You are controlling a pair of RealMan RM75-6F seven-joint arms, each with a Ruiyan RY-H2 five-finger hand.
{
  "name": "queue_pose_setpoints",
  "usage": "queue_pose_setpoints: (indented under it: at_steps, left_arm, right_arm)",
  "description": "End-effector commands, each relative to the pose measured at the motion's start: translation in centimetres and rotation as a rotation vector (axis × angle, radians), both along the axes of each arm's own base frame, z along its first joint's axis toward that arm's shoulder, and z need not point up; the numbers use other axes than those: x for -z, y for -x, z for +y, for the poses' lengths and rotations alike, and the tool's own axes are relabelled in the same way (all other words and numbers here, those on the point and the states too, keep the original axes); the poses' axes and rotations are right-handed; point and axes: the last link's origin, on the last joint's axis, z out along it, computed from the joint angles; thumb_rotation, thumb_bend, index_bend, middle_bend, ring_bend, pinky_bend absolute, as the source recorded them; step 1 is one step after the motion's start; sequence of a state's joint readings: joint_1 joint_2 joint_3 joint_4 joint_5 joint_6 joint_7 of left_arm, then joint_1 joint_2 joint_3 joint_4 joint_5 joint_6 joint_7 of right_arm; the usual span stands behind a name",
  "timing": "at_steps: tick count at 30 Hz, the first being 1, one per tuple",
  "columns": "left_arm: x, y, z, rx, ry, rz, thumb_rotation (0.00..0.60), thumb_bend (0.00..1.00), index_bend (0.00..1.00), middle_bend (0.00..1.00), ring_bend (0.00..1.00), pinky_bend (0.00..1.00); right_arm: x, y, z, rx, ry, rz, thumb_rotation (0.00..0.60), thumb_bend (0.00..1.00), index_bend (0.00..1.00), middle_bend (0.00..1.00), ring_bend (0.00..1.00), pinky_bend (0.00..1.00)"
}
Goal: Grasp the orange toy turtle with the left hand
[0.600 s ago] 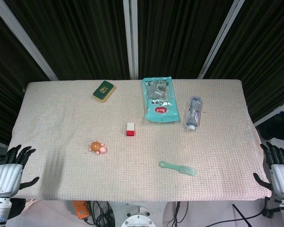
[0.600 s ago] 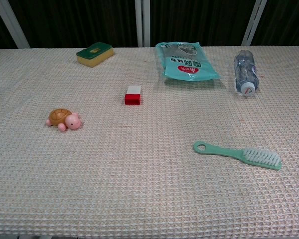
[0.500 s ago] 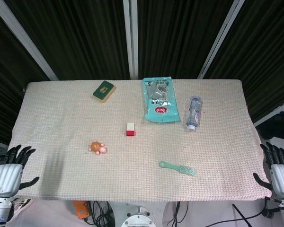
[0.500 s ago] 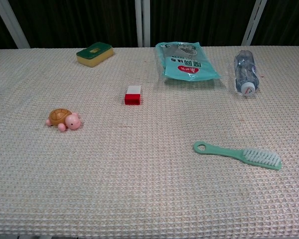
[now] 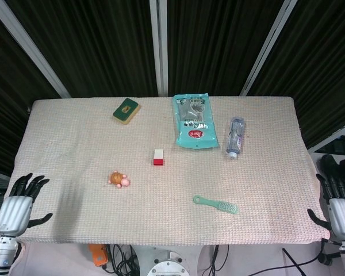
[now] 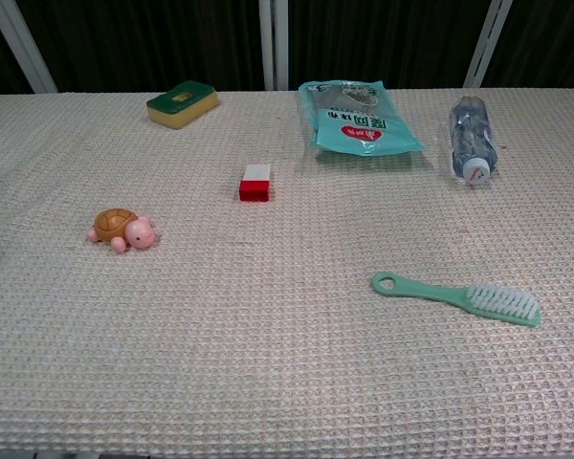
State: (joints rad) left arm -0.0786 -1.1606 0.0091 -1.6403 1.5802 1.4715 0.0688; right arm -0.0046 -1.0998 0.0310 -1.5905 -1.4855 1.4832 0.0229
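Observation:
The orange toy turtle, with an orange shell and pink head and feet, lies on the cloth-covered table left of centre. My left hand hangs off the table's near left corner, fingers spread and holding nothing, well to the left of the turtle. At the near right corner my right hand also has its fingers apart and is empty. Neither hand shows in the chest view.
On the beige waffle cloth lie a green-and-yellow sponge, a red-and-white block, a teal packet, a plastic bottle on its side and a green brush.
My left hand has shifted slightly right and up toward the table's corner. The right hand has not moved. The objects lie as before.

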Motion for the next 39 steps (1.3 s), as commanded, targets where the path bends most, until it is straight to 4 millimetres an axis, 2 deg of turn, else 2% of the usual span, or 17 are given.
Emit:
queue_pose_setpoints:
  at_steps: [1, 8, 14, 26, 39]
  left_arm:
    - [0.6, -1.5, 1.7, 0.066, 0.045, -0.018, 0.600, 0.09, 0.17, 0.12, 0.00, 0.08]
    - [4.1, -4.2, 6.2, 0.140, 0.149, -0.038, 0.600, 0.09, 0.17, 0.12, 0.00, 0.12]
    - [7.9, -6.0, 8.8, 0.173, 0.220, -0.036, 0.600, 0.12, 0.18, 0.12, 0.00, 0.15]
    - [12.0, -7.4, 11.6, 0.145, 0.292, -0.022, 0.600, 0.23, 0.21, 0.15, 0.01, 0.16]
    - [13.9, -7.3, 12.4, 0.123, 0.319, -0.008, 0.600, 0.28, 0.24, 0.21, 0.06, 0.18]
  right_arm:
    - [0.0, -0.1, -0.1, 0.002, -0.001, 0.001, 0.600, 0.17, 0.00, 0.00, 0.00, 0.00]
    - [0.4, -0.1, -0.1, 0.005, -0.013, 0.003, 0.600, 0.17, 0.00, 0.00, 0.00, 0.00]
    - [0.3, 0.1, -0.2, 0.013, -0.013, 0.005, 0.600, 0.17, 0.00, 0.00, 0.00, 0.00]
    - [-0.1, 1.0, -0.1, 0.026, -0.010, -0.009, 0.600, 0.17, 0.00, 0.00, 0.00, 0.00]
    - [-0.5, 1.3, -0.2, 0.030, 0.000, -0.014, 0.600, 0.17, 0.00, 0.00, 0.00, 0.00]
